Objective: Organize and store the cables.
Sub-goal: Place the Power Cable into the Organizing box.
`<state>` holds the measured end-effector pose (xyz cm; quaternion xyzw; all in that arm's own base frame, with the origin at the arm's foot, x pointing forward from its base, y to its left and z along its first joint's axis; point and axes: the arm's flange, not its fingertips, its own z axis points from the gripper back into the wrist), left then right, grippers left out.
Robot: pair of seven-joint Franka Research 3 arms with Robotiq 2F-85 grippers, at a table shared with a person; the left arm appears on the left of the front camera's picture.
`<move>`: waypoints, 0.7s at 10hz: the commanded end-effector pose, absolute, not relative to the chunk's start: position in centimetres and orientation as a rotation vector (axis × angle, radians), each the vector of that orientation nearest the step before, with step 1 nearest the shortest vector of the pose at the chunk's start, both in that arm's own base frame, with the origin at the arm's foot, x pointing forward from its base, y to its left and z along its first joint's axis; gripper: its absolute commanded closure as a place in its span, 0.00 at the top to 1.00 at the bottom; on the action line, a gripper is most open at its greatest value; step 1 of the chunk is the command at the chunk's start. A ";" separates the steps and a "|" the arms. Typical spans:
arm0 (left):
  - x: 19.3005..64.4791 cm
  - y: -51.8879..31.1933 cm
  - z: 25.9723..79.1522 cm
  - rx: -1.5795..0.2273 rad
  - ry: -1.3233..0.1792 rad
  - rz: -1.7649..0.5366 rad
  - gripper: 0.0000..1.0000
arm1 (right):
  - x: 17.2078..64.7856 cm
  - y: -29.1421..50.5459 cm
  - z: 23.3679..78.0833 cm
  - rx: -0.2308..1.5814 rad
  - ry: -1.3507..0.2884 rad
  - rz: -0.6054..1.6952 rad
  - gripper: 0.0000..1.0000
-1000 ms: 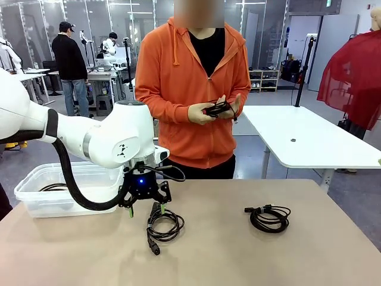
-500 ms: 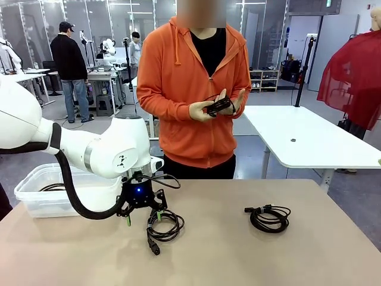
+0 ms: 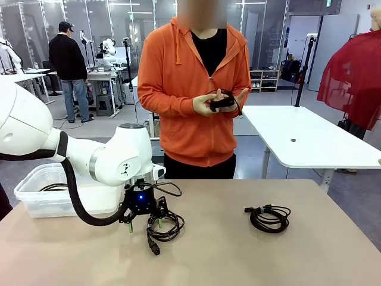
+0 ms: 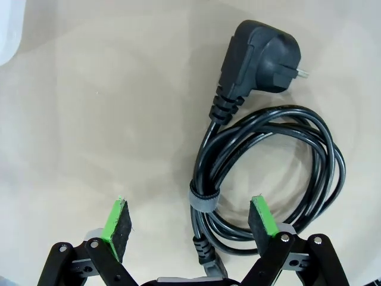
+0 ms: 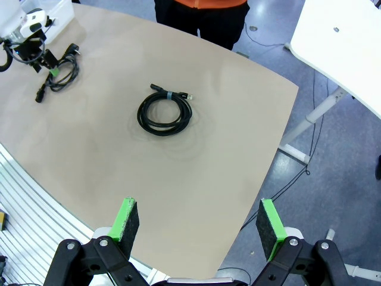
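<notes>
Storage barely begun: one cord [image 3: 52, 187] seemingly in the bin [image 3: 36, 205], plug cable [image 3: 168, 230] and thin cable [image 3: 269, 218] unstored on the table [image 3: 226, 259]; left tool [image 3: 144, 226], right tool [image 5: 196, 220] gape empty

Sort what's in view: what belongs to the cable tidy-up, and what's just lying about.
Job: power cord coil below the open left gripper; thinner coiled cable on the table; held cable in the person's hands; clear bin, a stored cable inside.
Lying about: white table behind; small dark object on it.
</notes>
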<state>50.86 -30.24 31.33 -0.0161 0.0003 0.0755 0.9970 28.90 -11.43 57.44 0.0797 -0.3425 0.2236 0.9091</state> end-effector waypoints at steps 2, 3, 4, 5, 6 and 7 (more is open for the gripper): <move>52.0 -30.6 30.7 -0.030 -0.043 0.110 1.00 | 28.9 -11.6 57.4 0.169 -0.709 0.466 1.00; 52.0 -30.7 30.7 -0.029 -0.045 0.105 0.92 | 28.9 -11.6 57.4 0.169 -0.709 0.466 1.00; 52.1 -30.7 30.6 -0.029 -0.042 0.105 0.84 | 28.9 -11.6 57.4 0.169 -0.709 0.466 1.00; 52.2 -30.7 30.5 -0.020 -0.033 0.106 0.64 | 28.9 -11.6 57.4 0.169 -0.709 0.466 1.00; 52.1 -30.7 30.4 -0.018 -0.031 0.107 0.43 | 28.9 -11.6 57.4 0.169 -0.709 0.466 1.00; 52.0 -30.6 30.5 -0.017 -0.037 0.103 0.14 | 28.9 -11.6 57.4 0.169 -0.709 0.466 1.00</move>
